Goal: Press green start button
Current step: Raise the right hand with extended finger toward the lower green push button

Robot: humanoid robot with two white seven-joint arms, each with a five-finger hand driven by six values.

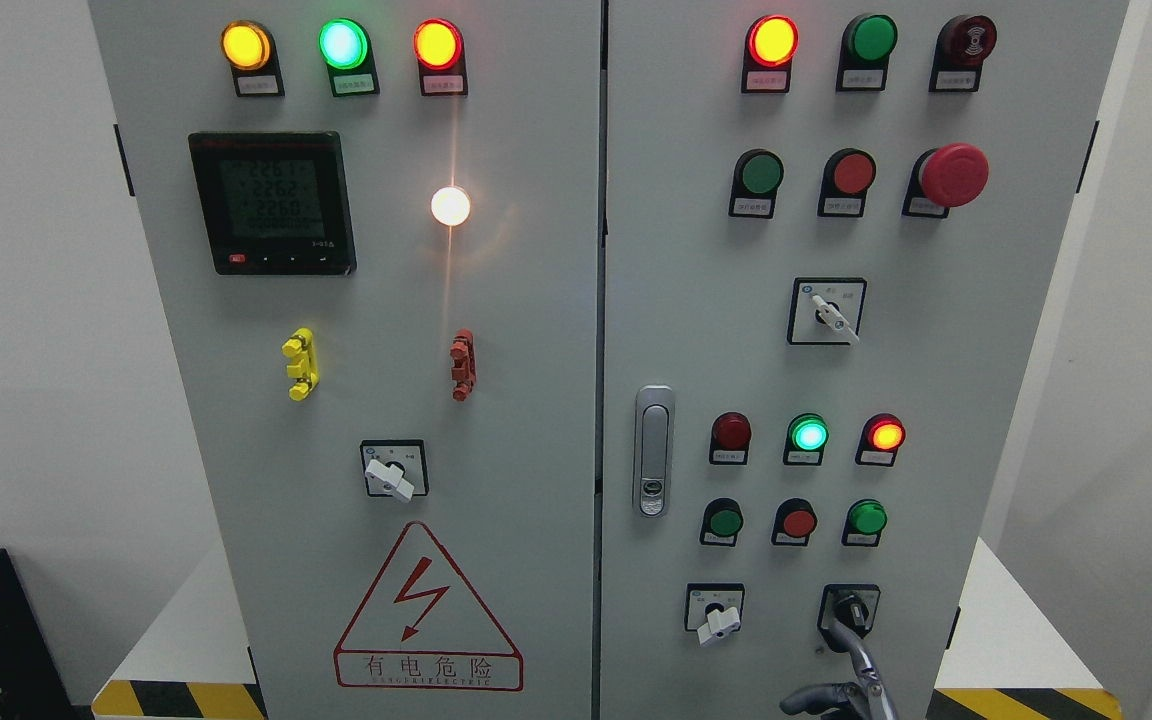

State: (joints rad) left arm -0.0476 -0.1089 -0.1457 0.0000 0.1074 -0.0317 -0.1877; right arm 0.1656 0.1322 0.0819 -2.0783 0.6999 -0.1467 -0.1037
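Observation:
A grey electrical cabinet point(536, 300) with two doors fills the head view. On its right door there are three green push buttons: one in the upper row point(762, 172), and two in the lower row, at the left point(725, 521) and at the right point(868, 517). Their labels are too small to read. Red push buttons point(853, 172) point(798, 521) sit beside them. One of my hands shows in the picture.
A red mushroom stop button point(953, 174) sticks out at the upper right. Lit green lamps point(343, 43) point(809, 434), rotary switches point(826, 312) point(715, 610), a door handle point(653, 450) and a black switch with my hand's grey fingers in front of it also sit on the doors.

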